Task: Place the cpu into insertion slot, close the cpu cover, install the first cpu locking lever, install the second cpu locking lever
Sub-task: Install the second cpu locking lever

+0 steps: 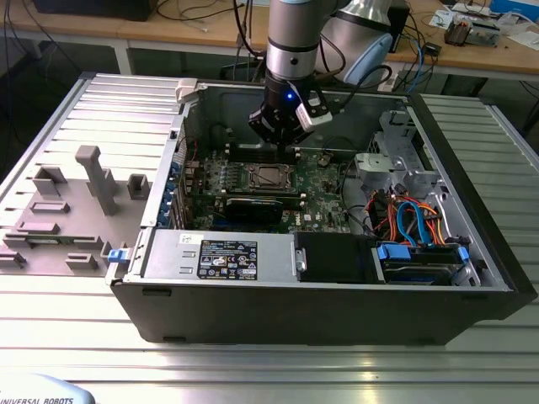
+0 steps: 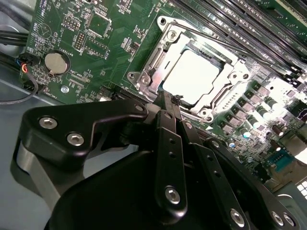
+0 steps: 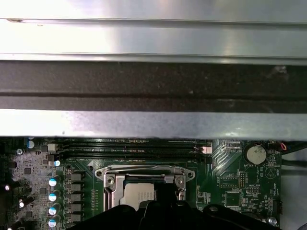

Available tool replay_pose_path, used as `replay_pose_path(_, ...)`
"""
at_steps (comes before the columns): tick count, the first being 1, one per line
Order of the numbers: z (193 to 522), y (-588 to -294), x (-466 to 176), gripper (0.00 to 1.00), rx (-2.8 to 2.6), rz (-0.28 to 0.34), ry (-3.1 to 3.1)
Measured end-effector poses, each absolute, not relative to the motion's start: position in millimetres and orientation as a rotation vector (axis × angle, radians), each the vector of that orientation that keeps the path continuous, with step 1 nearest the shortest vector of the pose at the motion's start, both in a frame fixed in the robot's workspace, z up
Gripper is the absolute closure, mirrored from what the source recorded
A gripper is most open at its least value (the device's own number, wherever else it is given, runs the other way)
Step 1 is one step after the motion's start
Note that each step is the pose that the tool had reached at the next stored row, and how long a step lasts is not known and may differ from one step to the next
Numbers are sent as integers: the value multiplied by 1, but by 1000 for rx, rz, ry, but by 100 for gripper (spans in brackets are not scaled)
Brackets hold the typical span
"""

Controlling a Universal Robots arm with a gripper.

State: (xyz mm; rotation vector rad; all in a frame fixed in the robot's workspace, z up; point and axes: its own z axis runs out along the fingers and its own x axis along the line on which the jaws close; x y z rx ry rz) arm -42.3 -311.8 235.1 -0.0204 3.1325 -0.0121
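Colours in the open case.
Silver-grey cpu [image 2: 192, 76] within silver cpu cover [image 2: 152, 62]; green circuit board [image 2: 115, 43]; black gripper [image 1: 280, 128]; blue, orange cables [image 1: 413, 215].

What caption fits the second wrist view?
Gripper shut above the cpu, seated in the insertion slot with cpu cover closed.

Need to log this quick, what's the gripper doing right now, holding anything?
Gripper: jaws shut, holding nothing, poised above the cpu seated under its cover.

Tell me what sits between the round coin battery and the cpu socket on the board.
In the second wrist view, bare green board with small chips separates the coin battery from the insertion slot.
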Motion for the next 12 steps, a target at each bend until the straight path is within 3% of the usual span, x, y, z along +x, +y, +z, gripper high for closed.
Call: replay_pose_path(12,235,-314,-42,89,-20,-12,3133)
